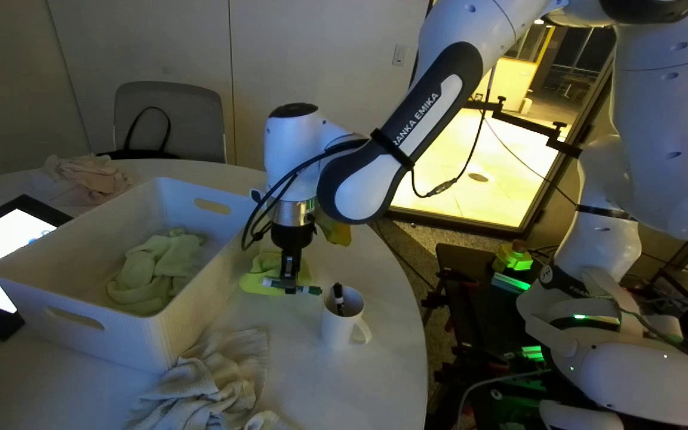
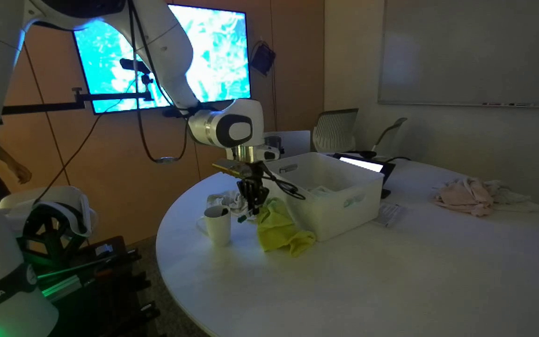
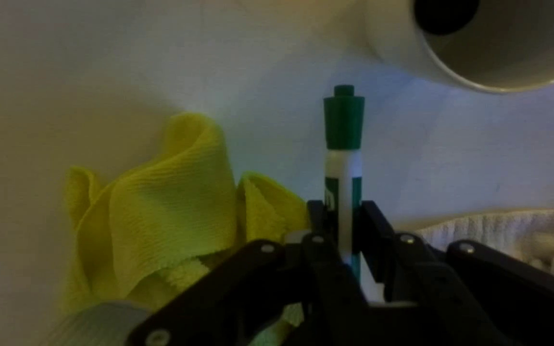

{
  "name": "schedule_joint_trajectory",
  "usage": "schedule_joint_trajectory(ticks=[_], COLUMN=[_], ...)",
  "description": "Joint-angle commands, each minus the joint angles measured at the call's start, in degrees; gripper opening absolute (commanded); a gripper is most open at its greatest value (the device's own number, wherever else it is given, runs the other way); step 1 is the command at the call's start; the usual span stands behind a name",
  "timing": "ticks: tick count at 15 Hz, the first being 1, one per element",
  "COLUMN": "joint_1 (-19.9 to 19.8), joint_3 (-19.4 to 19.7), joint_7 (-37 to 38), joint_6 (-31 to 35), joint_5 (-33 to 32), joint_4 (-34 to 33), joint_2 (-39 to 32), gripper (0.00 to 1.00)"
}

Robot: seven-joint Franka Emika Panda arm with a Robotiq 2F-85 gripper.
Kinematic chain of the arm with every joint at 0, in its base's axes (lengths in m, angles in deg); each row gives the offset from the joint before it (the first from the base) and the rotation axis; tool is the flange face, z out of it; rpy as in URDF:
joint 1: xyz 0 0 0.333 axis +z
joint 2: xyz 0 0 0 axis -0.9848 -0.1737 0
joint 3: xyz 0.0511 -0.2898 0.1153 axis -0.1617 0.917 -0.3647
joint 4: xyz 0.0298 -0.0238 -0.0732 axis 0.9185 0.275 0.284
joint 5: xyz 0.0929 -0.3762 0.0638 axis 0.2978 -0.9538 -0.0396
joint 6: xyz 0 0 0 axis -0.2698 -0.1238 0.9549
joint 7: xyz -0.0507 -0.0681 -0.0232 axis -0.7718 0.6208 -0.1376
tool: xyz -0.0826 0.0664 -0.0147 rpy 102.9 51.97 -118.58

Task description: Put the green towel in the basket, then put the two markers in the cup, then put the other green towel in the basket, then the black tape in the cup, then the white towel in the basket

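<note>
Gripper [image 3: 341, 214] pinches 1 green marker [image 3: 343, 126], fingers nearly together; cup [image 1: 334, 327] holds 1 black marker [image 1: 338, 298]; basket [image 1: 132, 341] holds 1 pale-green towel [image 1: 157, 270].

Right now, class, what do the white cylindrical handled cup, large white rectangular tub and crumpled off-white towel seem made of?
Cup: probably glazed ceramic; its rim glints.
Tub: likely matt plastic; stiff-looking walls with handle slots.
Towel: soft-looking fabric, fibre unclear; ribbed, wrinkled surface.

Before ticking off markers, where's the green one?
In the wrist view, the gripper holds the green marker, right of the yellow-green towel, lower left of the cup.
</note>
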Motion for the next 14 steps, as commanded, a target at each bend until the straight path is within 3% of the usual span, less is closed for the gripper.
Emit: schedule_joint_trajectory(ticks=[1,9,14], joint_1=[1.2,0.7,0.1], joint_3=[0.6,0.0,-0.9], joint_7=[3.2,5.3,5.0], joint_6=[2.5,3.2,8.2], joint_5=[0.0,0.8,3.9], joint_4=[4.7,9.0,13.8], joint_2=[6.5,12.8,14.2], gripper=[0.08,0.08,0.08])
